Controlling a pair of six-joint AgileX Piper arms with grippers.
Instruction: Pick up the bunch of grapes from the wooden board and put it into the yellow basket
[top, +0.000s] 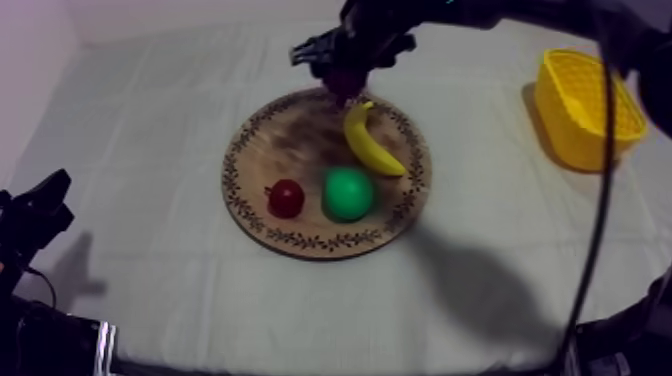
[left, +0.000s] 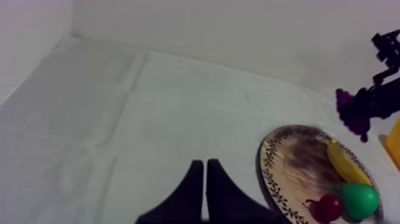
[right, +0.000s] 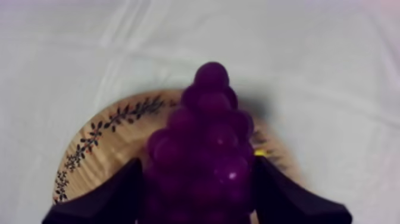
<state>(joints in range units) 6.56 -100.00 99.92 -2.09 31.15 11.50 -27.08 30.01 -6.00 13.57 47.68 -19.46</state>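
My left gripper (left: 204, 162) sits low at the table's left side, its fingers pressed together on nothing. On the round wooden board (top: 290, 140) lie a small red fruit (top: 286, 198), a pear (top: 348, 194) and a banana (top: 368, 140). Over the board's far rim, my right gripper (right: 199, 173) clamps the bunch of grapes (right: 205, 137). The yellow basket (top: 585, 110) stands at the far right.

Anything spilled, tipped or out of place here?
Nothing stands out. The right gripper is shut on the grapes over the far rim of the board; banana, pear and small red fruit lie on it; the yellow basket stands upright.
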